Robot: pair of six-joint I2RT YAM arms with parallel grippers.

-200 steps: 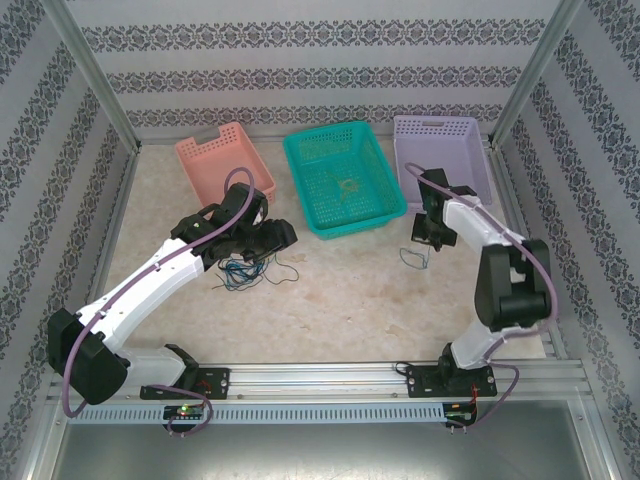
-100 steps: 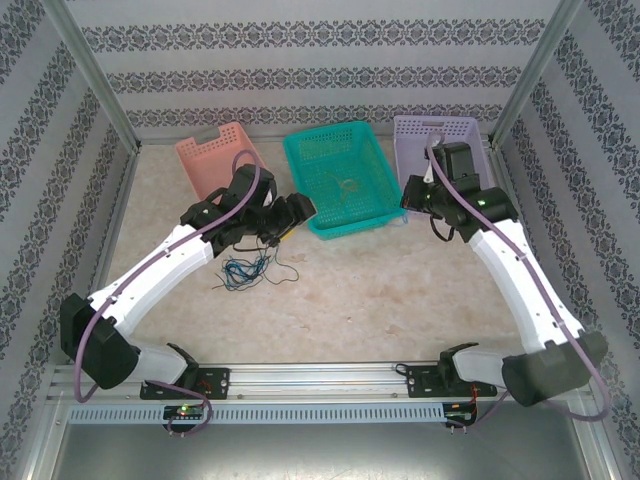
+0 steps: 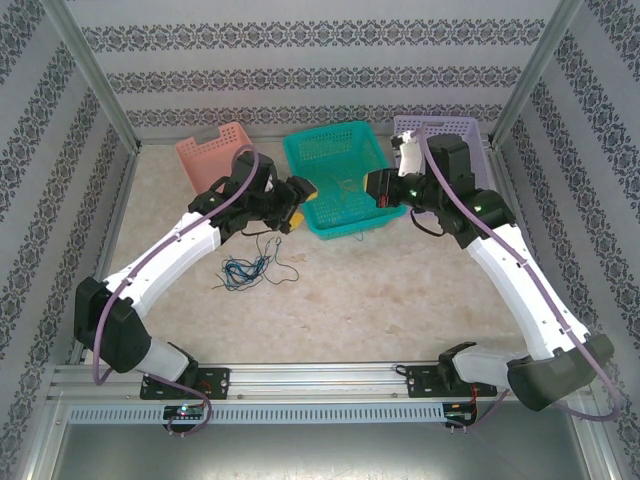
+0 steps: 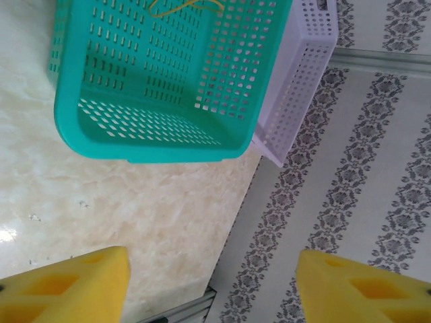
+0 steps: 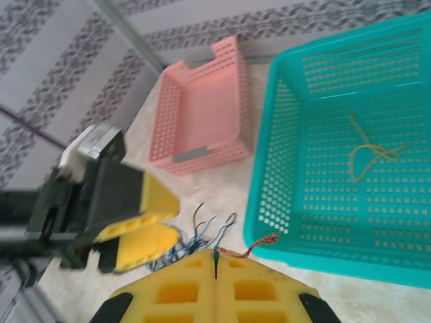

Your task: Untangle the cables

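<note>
so, right gripper (image 5: 215,262) clamps a brown cable (image 5: 252,243), left gripper (image 4: 212,276) spread empty; i fear it slips from that shallow tip pinch.

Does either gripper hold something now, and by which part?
The right gripper pinches a thin reddish cable, seemingly near one end, at its fingertips. The left gripper is open, holding nothing.

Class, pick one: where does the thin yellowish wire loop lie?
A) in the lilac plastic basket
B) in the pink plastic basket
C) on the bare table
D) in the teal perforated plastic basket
D: the thin yellowish wire loop rests on the floor of the teal perforated plastic basket, inside its walls.
</note>
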